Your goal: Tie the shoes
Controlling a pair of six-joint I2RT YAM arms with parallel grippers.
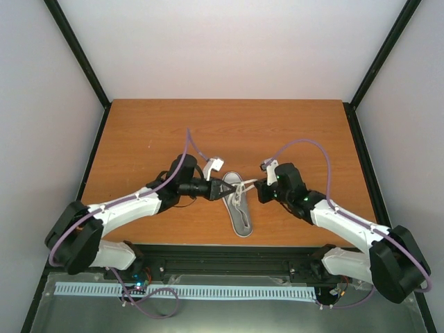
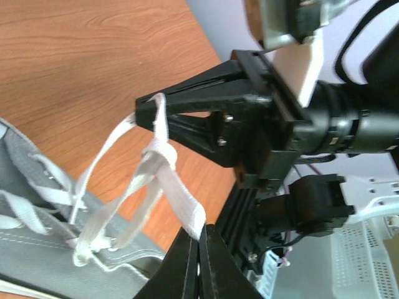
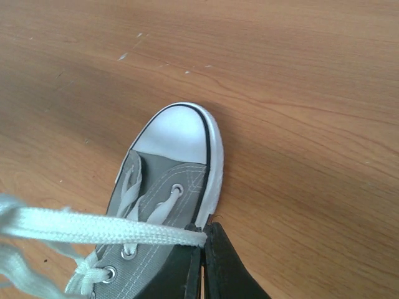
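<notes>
between left gripper (image 2: 199,238) and right gripper (image 3: 204,242), white laces (image 2: 174,187)

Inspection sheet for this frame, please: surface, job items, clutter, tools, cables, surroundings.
Surface: wooden table, a few pale scuffs.
Job's things: grey sneaker lying between the two tools; white laces crossed in a knot above it, stretched out to both sides.
Clutter: nothing seen.
Grippers: left tool shut on one lace end; right tool shut on the other.
Cables: purple cables arching over each arm, not touching the sneaker.
Surroundings: pale walls, black frame posts.
</notes>
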